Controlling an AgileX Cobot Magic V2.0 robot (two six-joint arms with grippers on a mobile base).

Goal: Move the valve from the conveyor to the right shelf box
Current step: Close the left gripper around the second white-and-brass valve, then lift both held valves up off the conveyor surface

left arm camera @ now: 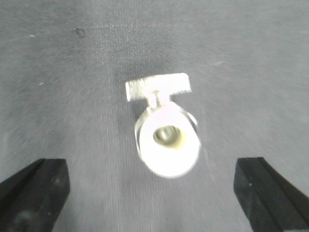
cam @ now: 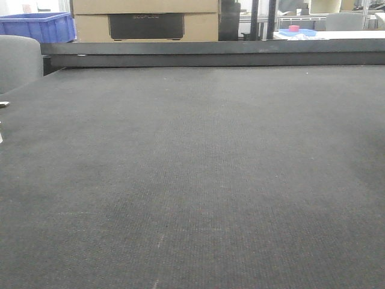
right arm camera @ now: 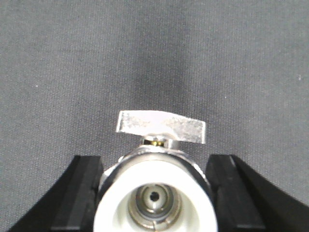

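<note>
L gripper hung over the dark grey woven conveyor belt, black jaws spread wide apart w/ only belt between them. A loose valve, silver metal w/ white round end and flat T-handle, lay on the surface just ahead of the gap, apart from both jaws; view was blurred. Prob. poised that way to straddle it w/o knocking the handle. R gripper had its black jaws clamped on a held valve of the same silver-and-white type, pads flat vs. the body sides, white end facing the cam, T-handle on top and free of the jaws. That grip looked chosen so the handle wouldn't foul the pads. Couldn't tell if it was lifted or resting on the belt. Front view, L to R: a grey rounded shape at the belt's L edge, then a blue plastic crate and brown cardboard box beyond the black metal rail along the far side. Only part of a valve showed on the belt there, at the L edge, so lots of room to swing across; the rail was the edge to clear. R shelf box wasn't in view, so the held valve wasn't placed yet.
</note>
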